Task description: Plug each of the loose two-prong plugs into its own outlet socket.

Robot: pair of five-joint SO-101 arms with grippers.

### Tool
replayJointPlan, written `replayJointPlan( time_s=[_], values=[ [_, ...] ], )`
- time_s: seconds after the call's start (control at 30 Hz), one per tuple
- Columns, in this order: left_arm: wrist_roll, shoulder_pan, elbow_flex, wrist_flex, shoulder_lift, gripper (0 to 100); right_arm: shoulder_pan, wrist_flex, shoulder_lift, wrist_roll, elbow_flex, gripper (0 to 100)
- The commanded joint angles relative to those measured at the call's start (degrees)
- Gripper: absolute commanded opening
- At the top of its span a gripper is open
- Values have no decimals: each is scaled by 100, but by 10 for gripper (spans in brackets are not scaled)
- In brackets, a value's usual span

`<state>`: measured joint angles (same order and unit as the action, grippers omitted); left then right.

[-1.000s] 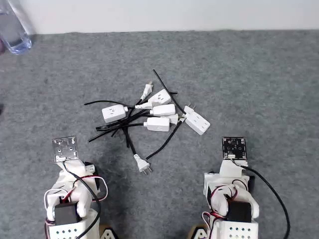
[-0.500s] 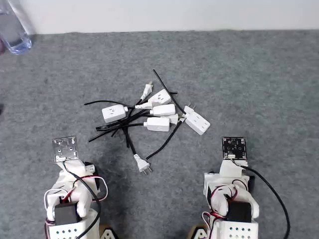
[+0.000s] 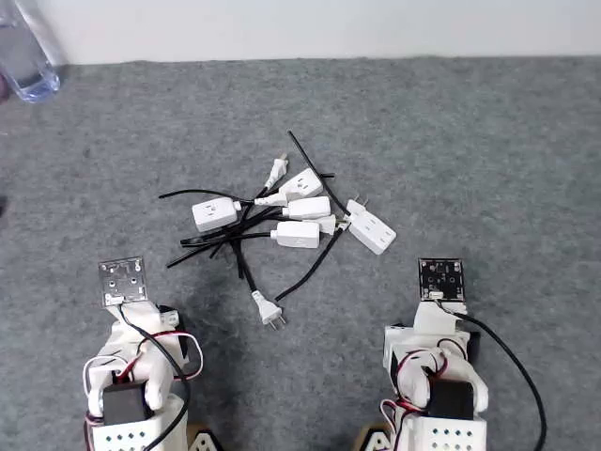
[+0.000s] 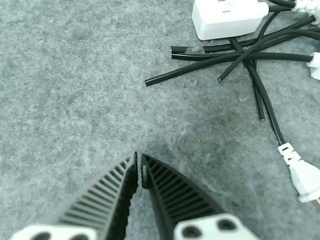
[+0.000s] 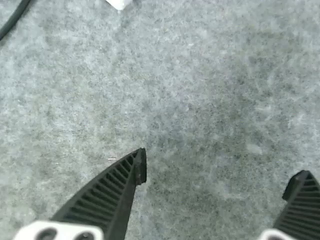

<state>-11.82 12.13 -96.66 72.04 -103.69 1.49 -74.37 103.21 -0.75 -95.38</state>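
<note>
Roughly mid-frame in the high view lies one tangle. As far as I can count it holds five outlet sockets [image 3: 214, 213], white, boxy and short, among black cords [image 3: 310, 272]. Two white two-prong plugs lie clearly free, one plug [image 3: 268, 311] just below the heap and another plug [image 3: 276, 171] at its upper edge. Over the grey mat [image 3: 470, 141], the left gripper [image 4: 139, 165] has its fingers pressed together on nothing, while the right gripper [image 5: 220, 172] is spread wide and empty.
</note>
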Motion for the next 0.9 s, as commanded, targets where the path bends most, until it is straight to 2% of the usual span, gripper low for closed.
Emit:
replayJointPlan(
  time_s=[0.0,0.87],
  values=[
    [-70,0,22,18,-53,15,-40,-40,31,-35,-105,424],
    [-88,-35,22,-18,-53,15,-66,75,31,-9,-105,425]
  ],
)
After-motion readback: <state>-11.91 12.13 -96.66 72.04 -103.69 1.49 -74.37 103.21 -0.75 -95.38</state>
